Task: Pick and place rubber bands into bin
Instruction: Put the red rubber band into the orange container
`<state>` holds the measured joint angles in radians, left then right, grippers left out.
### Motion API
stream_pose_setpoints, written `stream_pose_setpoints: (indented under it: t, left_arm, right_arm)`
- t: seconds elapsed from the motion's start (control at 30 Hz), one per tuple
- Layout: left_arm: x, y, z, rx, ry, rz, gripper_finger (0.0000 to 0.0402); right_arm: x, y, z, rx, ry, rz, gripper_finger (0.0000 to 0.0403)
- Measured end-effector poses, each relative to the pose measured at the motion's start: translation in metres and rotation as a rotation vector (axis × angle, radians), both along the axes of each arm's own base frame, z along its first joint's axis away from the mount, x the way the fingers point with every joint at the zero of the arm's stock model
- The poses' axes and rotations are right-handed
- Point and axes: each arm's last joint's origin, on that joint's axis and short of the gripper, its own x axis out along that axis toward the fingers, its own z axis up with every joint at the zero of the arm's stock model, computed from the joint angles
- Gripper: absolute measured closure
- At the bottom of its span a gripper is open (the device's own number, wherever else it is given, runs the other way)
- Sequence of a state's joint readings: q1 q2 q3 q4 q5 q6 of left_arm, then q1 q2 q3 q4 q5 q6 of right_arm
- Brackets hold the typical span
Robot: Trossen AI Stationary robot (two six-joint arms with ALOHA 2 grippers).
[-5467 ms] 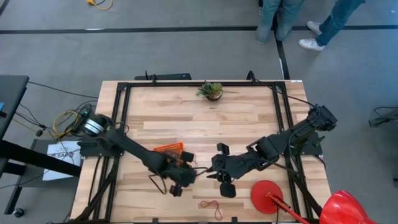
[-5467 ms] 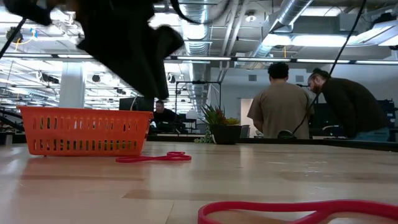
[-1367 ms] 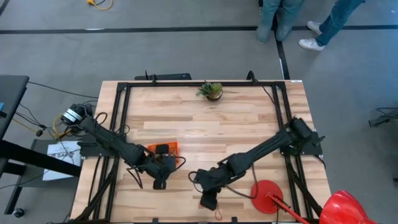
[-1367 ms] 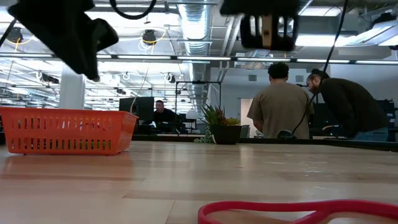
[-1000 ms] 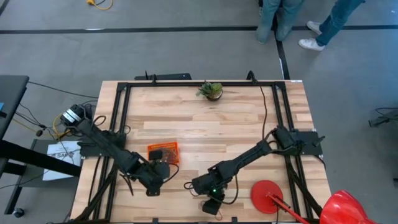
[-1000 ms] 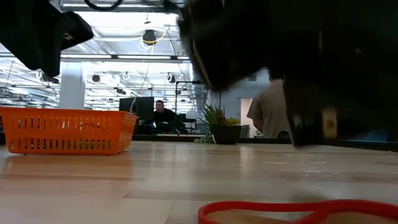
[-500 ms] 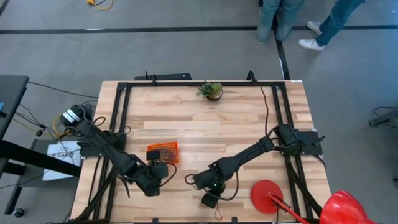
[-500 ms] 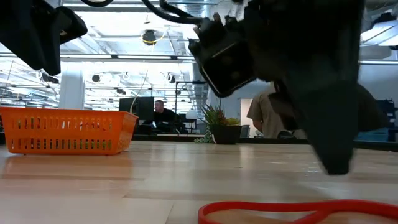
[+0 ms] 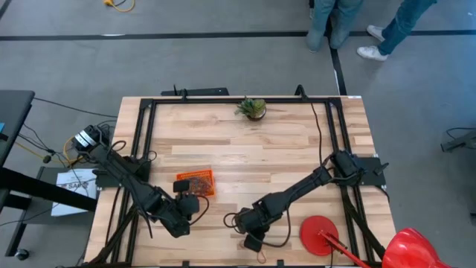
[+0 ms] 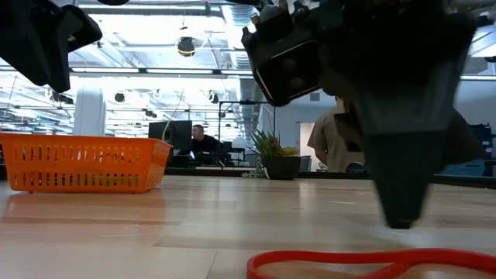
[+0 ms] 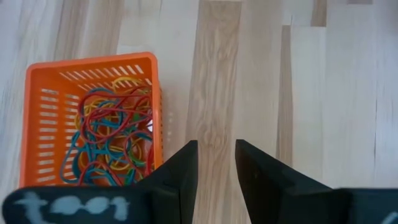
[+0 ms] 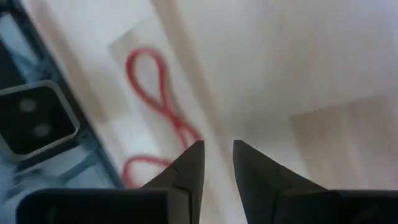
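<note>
1. Red and floppy, the last loose rubber band [image 10: 341, 263] lies flat on the wood at the table's near edge [image 9: 223, 262], twisted into a figure-eight just ahead of our right gripper [image 12: 215, 163]; beside it in the right wrist view sits a small camera housing [image 12: 31, 118].
2. Our right gripper [image 9: 253, 240] hangs low over the band [image 12: 158, 106], its fingers parted by a narrow gap and holding nothing. We judge the clean way is to come straight down over the crossing of the loop, where two strands can be pinched at once.
3. Room is tight on that side: the edge and the housing are close, so we should lift before swinging away.
4. Farther in, our left gripper [image 11: 215, 169] waits just beside the bin [image 11: 37, 112], slightly open and empty.
5. Orange mesh already holds a tangle of bands [image 11: 112, 137]; bare wood [image 9: 245, 149] between us and the bin [image 9: 195, 182] leaves an open path.
</note>
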<state>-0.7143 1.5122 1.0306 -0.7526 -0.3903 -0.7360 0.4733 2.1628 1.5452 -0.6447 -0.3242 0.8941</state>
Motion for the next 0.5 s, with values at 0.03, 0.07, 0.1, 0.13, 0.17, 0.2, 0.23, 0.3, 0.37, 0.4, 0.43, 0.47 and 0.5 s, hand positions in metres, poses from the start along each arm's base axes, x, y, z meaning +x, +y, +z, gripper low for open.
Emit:
stream_pose_setpoints:
  t: [0.03, 0.07, 0.1, 0.13, 0.17, 0.2, 0.23, 0.3, 0.37, 0.4, 0.43, 0.47, 0.5]
  left_arm:
    - [0.000, 0.000, 0.000, -0.002, -0.001, 0.004, 0.0304]
    - [0.000, 0.000, 0.000, -0.003, -0.001, 0.006, 0.0304]
    - [0.000, 0.000, 0.000, -0.004, -0.001, 0.008, 0.0304]
    - [0.000, 0.000, 0.000, -0.005, -0.001, 0.008, 0.0304]
    - [0.000, 0.000, 0.000, -0.005, -0.001, 0.008, 0.0304]
    - [0.000, 0.000, 0.000, -0.004, -0.001, 0.008, 0.0304]
    - [0.000, 0.000, 0.000, -0.004, -0.002, 0.008, 0.0304]
    - [0.000, 0.000, 0.000, -0.004, -0.002, 0.009, 0.0304]
    - [0.000, 0.000, 0.000, -0.002, -0.004, 0.007, 0.0304]
    - [-0.001, -0.001, 0.000, 0.001, -0.006, 0.006, 0.0304]
    - [-0.001, -0.001, 0.000, 0.004, -0.009, 0.003, 0.0304]
    - [-0.002, -0.002, 0.000, 0.009, -0.011, -0.004, 0.0304]
    - [-0.002, -0.003, 0.000, 0.010, -0.011, -0.007, 0.0304]
  right_arm:
    - [-0.001, 0.002, 0.000, -0.023, -0.017, 0.003, 0.0324]
    - [-0.001, 0.003, 0.000, -0.043, -0.028, 0.007, 0.0324]
    - [-0.002, 0.004, -0.001, -0.058, -0.035, 0.004, 0.0324]
    - [-0.002, 0.004, -0.001, -0.066, -0.039, 0.004, 0.0324]
    - [-0.002, 0.005, -0.001, -0.076, -0.047, 0.003, 0.0324]
    - [-0.002, 0.005, -0.001, -0.085, -0.060, 0.012, 0.0324]
    - [-0.001, 0.005, -0.001, -0.094, -0.078, 0.033, 0.0324]
    - [0.001, 0.004, 0.000, -0.106, -0.124, 0.087, 0.0324]
    - [0.006, 0.002, 0.001, -0.098, -0.163, 0.104, 0.0324]
    - [0.008, 0.001, 0.002, -0.089, -0.179, 0.083, 0.0324]
    - [0.011, 0.002, 0.003, -0.084, -0.204, 0.061, 0.0324]
    - [0.014, 0.002, 0.004, -0.084, -0.232, 0.040, 0.0324]
    - [0.016, 0.002, 0.005, -0.083, -0.256, 0.023, 0.0324]
